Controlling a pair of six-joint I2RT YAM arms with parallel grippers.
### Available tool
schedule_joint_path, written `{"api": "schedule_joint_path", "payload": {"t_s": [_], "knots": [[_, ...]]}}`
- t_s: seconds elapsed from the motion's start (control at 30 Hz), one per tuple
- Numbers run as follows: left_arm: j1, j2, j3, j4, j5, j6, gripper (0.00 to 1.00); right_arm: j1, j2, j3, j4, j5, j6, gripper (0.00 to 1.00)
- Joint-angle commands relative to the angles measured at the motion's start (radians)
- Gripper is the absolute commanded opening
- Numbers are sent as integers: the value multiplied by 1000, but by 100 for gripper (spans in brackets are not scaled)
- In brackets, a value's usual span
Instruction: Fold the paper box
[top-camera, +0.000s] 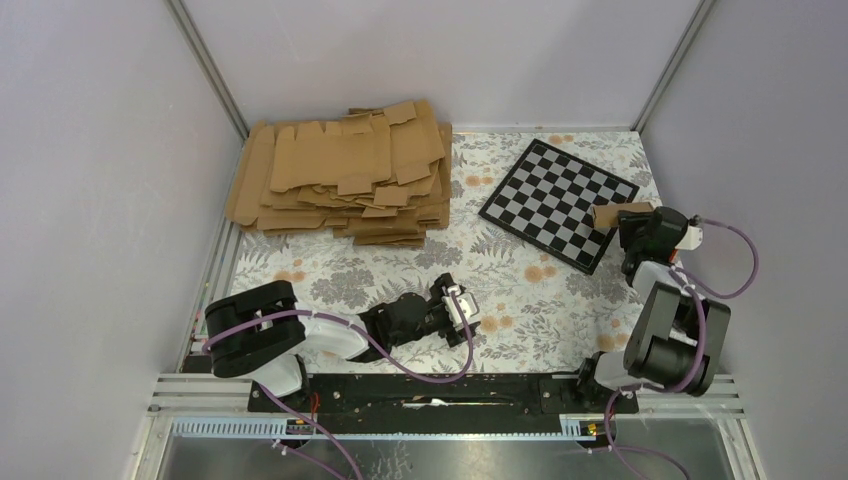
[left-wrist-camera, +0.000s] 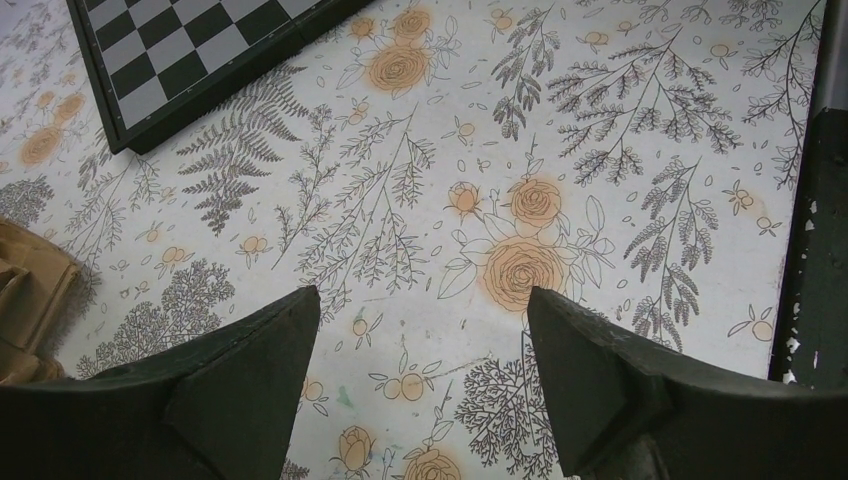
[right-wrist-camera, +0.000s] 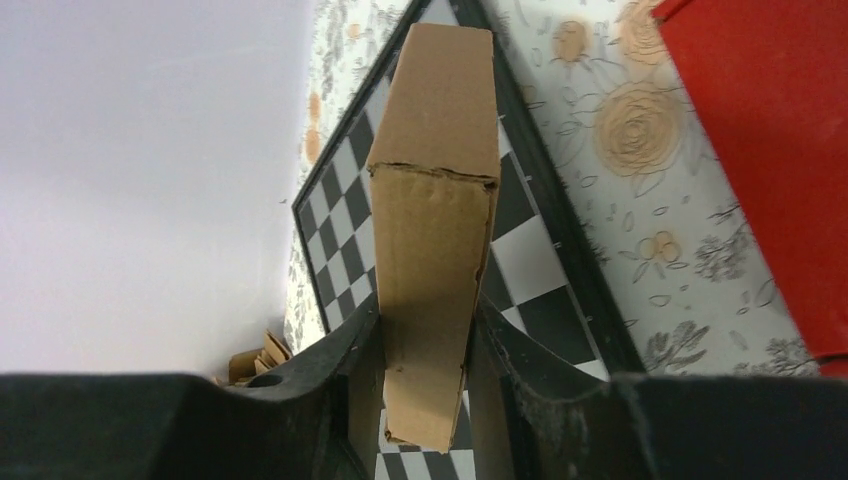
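R hand (right-wrist-camera: 428, 325) pinches the paper box (right-wrist-camera: 435, 190), looks fully folded, above checkerboard (top-camera: 556, 203) at 2 o'clock. L hand (left-wrist-camera: 422, 300) spread, empty. I reckon only set-down remains.

I get soft, even light from above, and the overhead view shows no glare. The cardboard pile (top-camera: 345, 175) casts only a thin shadow along its near edge. In the wrist views my own fingers (left-wrist-camera: 240, 400) look dark and slightly soft, while the floral cloth (left-wrist-camera: 560, 150) stays sharp.
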Motion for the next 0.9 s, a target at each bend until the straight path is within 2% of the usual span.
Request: {"api": "schedule_joint_path", "payload": {"t_s": [0.0,0.07,0.1,0.13,0.3,0.43,0.5,0.67,0.77,0.87], "knots": [[-3,10,41,7,6,-10,85,-62,88,27,101,-180,-6,37],[-3,21,48,0,8,-11,85,-79,133,49,77,-211,-8,76],[-3,25,51,-3,9,-11,85,-86,145,64,44,-219,-8,90],[-3,25,52,-5,8,-11,85,-88,146,77,-1,-213,-12,98],[-3,24,52,-5,-35,-21,88,-87,0,110,-224,-84,-97,100],[0,28,62,-8,-106,-61,98,-63,-160,101,-361,-6,-142,100],[1,21,60,-5,-150,-90,99,-24,-240,90,-390,26,-199,100],[41,-16,116,-149,-278,-234,99,153,-319,101,-357,25,-493,100],[117,-54,143,-250,-285,-340,99,213,-320,53,-267,9,-507,100],[192,-140,84,-255,-276,-395,99,266,-308,-3,-181,2,-506,100]]}}
